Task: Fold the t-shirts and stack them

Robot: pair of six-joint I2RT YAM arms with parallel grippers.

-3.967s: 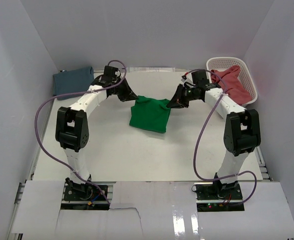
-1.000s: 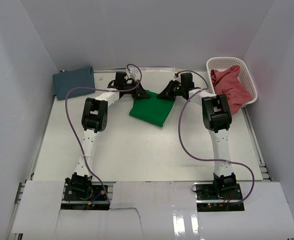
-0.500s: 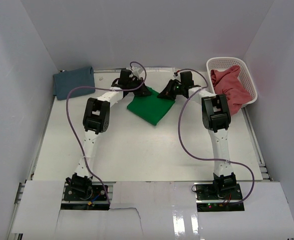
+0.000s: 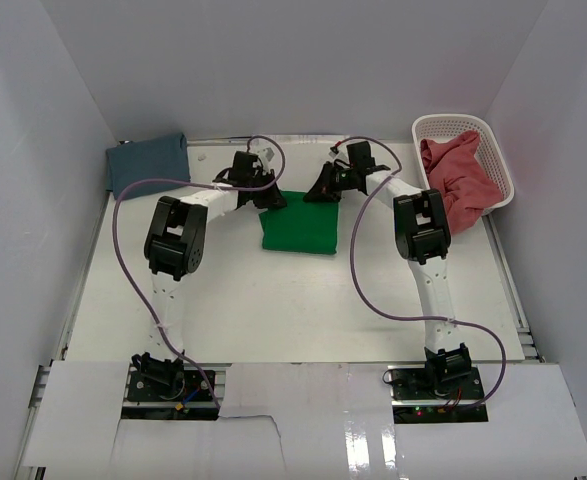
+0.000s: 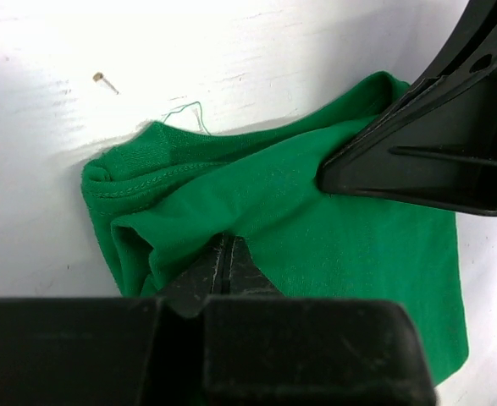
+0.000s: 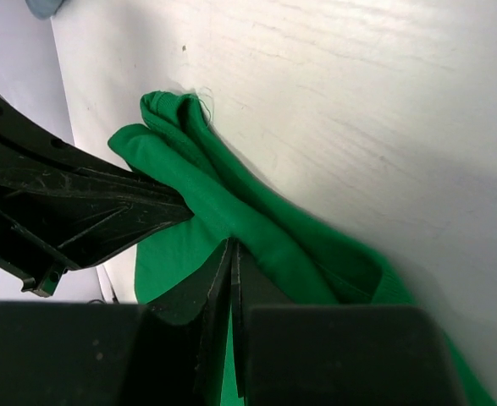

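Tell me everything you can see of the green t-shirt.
The green t-shirt is bright green soft knit cloth, folded into a rough rectangle and lying on the white table toward its far middle. Its far edge is bunched into rolled folds, with a loose thread showing. The left gripper and right gripper, both shut, pinch that far edge near its two corners.

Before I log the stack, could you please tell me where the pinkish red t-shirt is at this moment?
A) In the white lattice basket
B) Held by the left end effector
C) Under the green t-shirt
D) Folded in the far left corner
A: the pinkish red t-shirt lies bunched up in the white lattice basket at the far right of the table.
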